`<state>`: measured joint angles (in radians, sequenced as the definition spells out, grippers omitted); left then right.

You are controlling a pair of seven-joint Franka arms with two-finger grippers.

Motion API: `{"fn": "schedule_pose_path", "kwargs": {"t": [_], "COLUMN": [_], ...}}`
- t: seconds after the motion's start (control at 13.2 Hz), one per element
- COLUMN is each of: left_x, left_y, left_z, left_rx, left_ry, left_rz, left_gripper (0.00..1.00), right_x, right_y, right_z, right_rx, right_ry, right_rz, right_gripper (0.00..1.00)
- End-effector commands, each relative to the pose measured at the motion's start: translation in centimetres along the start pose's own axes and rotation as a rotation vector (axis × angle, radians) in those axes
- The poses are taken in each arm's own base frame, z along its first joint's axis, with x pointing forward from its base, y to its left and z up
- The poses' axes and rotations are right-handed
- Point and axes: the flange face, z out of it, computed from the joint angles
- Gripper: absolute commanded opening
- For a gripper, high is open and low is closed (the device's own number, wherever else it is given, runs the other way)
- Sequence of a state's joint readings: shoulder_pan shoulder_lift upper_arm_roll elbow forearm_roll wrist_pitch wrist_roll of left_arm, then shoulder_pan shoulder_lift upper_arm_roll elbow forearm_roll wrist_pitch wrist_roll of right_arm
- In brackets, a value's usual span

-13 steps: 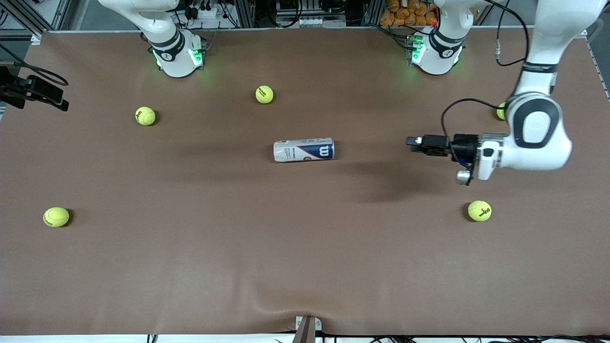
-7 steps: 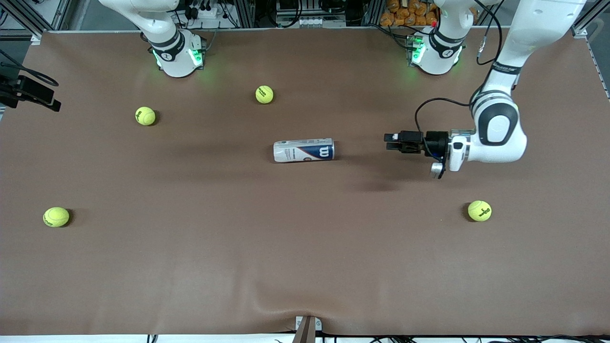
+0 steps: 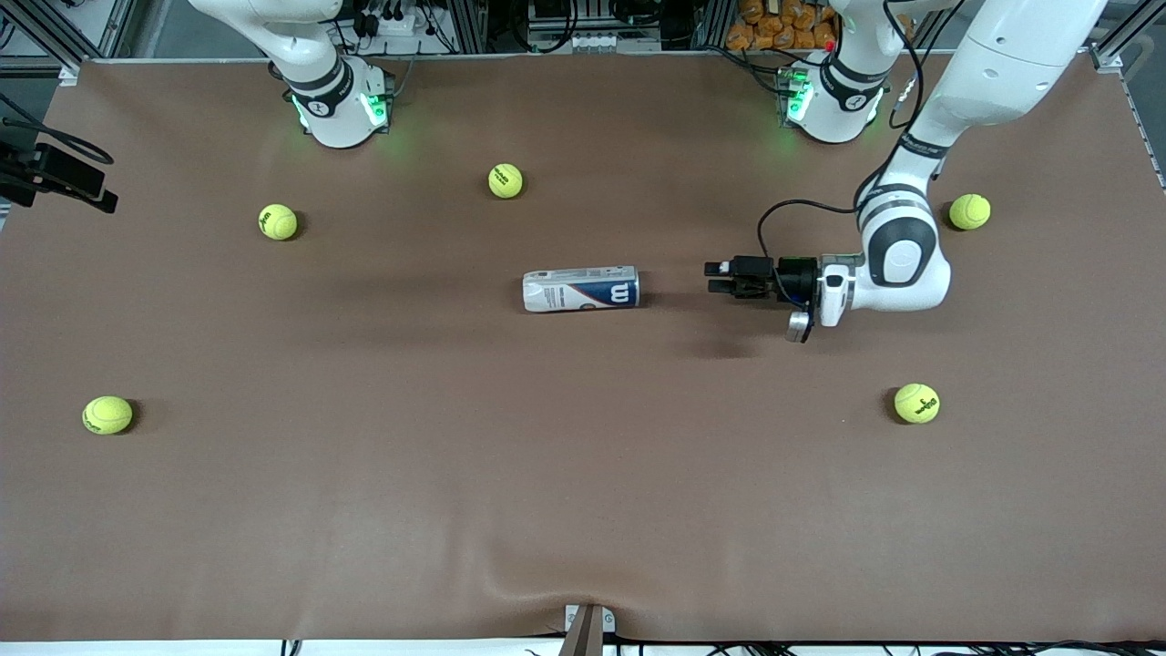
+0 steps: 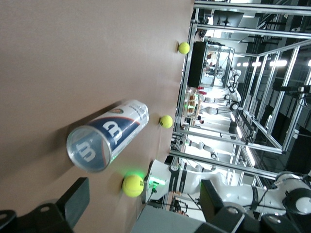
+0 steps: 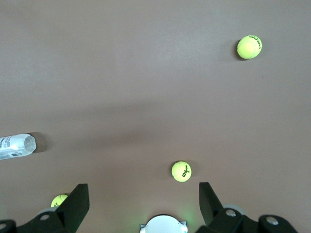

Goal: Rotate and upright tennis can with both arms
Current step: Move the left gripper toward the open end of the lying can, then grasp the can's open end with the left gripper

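right gripper [image 5: 141,206]: jaws spread, grasping nothing; high over the right arm's end of the table, arm waits.
balls: five on the table. In the front view: [image 3: 107,415], [image 3: 278,221], [image 3: 506,180], [image 3: 916,403], [image 3: 969,211].
can [image 3: 581,288]: one, lying on its side mid-table, long axis running between the two arm ends, well apart from every ball. "W" end faces the left arm's end.
can handling (judgement): clear thin plastic, looks empty, so light; wall probably flexes under a hard pinch; smooth and round, so it should roll and slip easily. Metal rim is likely the stiffest part.
grip point (judgement): across the body near an end, or at the rim; second arm steadies the other end while it tips up.
left gripper [image 3: 720,277]: jaws spread, empty; low over the table just off the can's "W" end, pointing at it, not touching.
arms: two.
table [image 3: 583,510]: one, brown cover.
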<state>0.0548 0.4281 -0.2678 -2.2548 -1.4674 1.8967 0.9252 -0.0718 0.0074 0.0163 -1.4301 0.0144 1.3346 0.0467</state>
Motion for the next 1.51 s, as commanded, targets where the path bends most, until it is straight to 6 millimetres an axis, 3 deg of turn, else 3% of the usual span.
{"fn": "schedule_pose_path", "kwargs": {"t": [0.0, 0.45, 0.83, 1.29, 1.36, 1.44], "left_x": [-0.3, -1.4, -2.3, -2.5, -2.1, -1.8], "left_y": [-1.0, -4.4, -4.6, -5.4, -5.1, -5.1], "left_z": [3.1, 8.0, 12.1, 14.1, 14.2, 14.2], "left_rx": [-0.009, -0.003, -0.046, -0.055, -0.059, -0.061], "left_ry": [0.040, 0.098, 0.130, 0.116, 0.118, 0.119], "left_rz": [0.004, 0.024, 0.000, -0.016, -0.008, -0.006], "left_gripper": [1.00, 1.00, 1.00, 1.00, 0.92, 0.77], "right_x": [-0.2, -0.2, -0.2, -0.2, -0.2, -0.2], "right_y": [-0.1, 0.1, 0.0, 0.0, 0.0, 0.0], "right_z": [-0.6, -0.7, -0.7, -0.7, -0.7, -0.7], "right_rx": [0.001, 0.012, 0.011, 0.009, 0.009, 0.009], "right_ry": [0.014, 0.015, 0.015, 0.015, 0.015, 0.015], "right_rz": [0.002, 0.005, 0.006, 0.006, 0.006, 0.004], "right_gripper": [1.00, 1.00, 1.00, 1.00, 1.00, 1.00]}}
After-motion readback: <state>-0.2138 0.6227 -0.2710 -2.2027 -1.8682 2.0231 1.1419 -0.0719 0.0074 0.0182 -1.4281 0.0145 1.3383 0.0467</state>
